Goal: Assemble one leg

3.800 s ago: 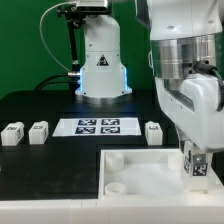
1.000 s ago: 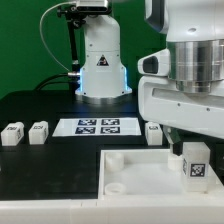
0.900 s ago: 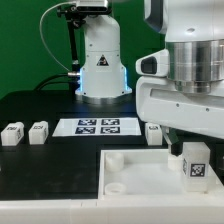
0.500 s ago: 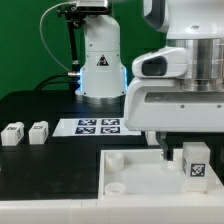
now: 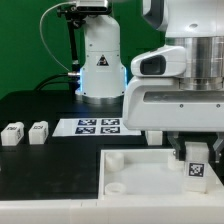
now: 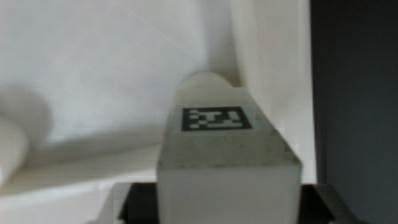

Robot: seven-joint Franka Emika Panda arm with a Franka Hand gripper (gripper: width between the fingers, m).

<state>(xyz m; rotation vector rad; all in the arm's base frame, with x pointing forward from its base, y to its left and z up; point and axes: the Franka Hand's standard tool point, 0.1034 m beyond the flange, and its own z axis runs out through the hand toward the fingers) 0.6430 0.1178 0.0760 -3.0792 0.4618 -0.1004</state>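
The leg [image 5: 196, 168], a small white block with a black-and-white tag, stands upright in the near right corner of the white tray [image 5: 135, 168]. My gripper [image 5: 196, 156] reaches down over it; a dark finger [image 5: 178, 151] shows at the leg's left side, and the other finger at its right. In the wrist view the leg [image 6: 222, 140] fills the gap between the two dark fingers of my gripper [image 6: 226, 205], which touch its sides. The gripper is shut on the leg.
Two loose legs [image 5: 12, 134] [image 5: 39, 131] lie on the black table at the exterior view's left. The marker board [image 5: 98, 126] lies behind the tray. The arm's base [image 5: 100, 70] stands at the back. A round socket [image 5: 116, 187] shows in the tray's near left corner.
The gripper had let go of the leg and risen. It turned, came back down around the standing leg, and its fingers moved in against the leg's sides.
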